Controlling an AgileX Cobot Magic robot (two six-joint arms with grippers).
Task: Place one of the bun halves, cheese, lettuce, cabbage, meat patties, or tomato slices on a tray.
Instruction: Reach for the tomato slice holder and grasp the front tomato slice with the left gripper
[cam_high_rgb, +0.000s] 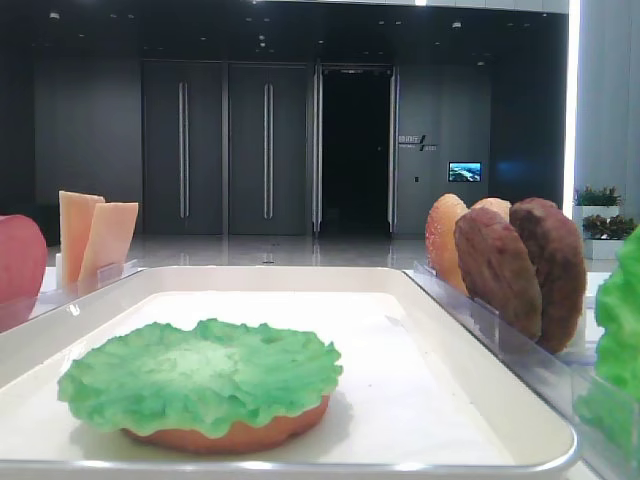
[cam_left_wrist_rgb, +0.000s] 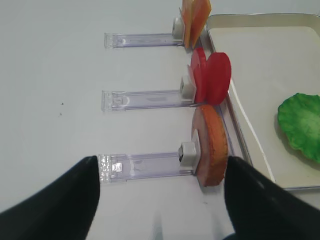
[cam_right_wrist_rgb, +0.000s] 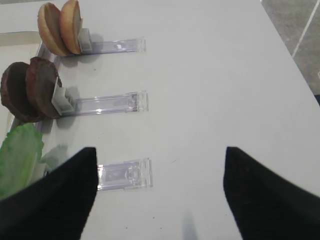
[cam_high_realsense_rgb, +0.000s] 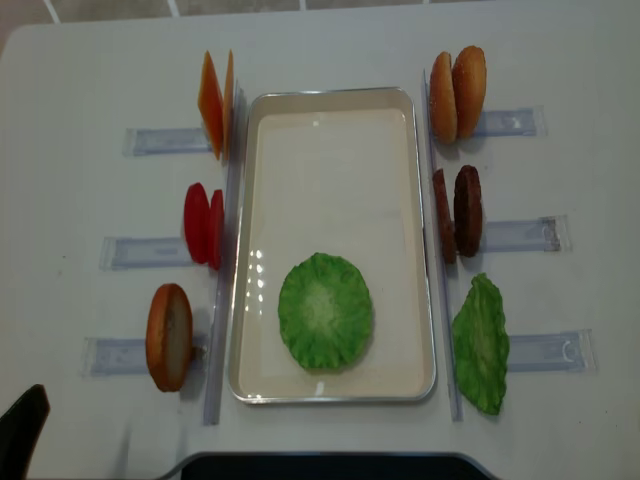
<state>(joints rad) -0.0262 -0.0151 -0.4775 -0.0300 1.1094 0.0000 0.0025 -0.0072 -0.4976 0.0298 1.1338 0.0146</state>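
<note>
At the near end of the tray (cam_high_realsense_rgb: 248, 250), a lettuce leaf (cam_high_realsense_rgb: 325, 312) lies flat on a bun half (cam_high_rgb: 230, 432), whose tan edge peeps out beneath the frills in the low view. So the stack is begun, and the step in hand looks like fetching the next layer.

The left gripper (cam_left_wrist_rgb: 160, 200) hovers with jaws spread and nothing between them, just short of the near rack (cam_left_wrist_rgb: 142, 165), where a bun (cam_left_wrist_rgb: 212, 147) stands on edge. The right gripper (cam_right_wrist_rgb: 160, 192) is likewise spread and empty, above the short rack (cam_right_wrist_rgb: 125, 175) by the spare lettuce (cam_right_wrist_rgb: 20, 157).

To do it well, I judge, pick one piece only. The tomato slices (cam_left_wrist_rgb: 215, 77) stand as a pair, faces touching, one rack beyond the bun; the patties (cam_right_wrist_rgb: 30, 90) stand the same way on the right side. Come down over the top edge of the outer disc with the jaws straddling its thickness, not both discs (a grip on two would likely drop one on the way). Lift straight up clear of the slot before swinging toward the tray, since the rim lies just beside the racks and could catch a low disc.

Farther off, the cheese (cam_high_realsense_rgb: 215, 100) and the far buns (cam_high_realsense_rgb: 458, 92) wait at the tray's far corners. Lay the piece flat, centred on the lettuce, and let go low.
</note>
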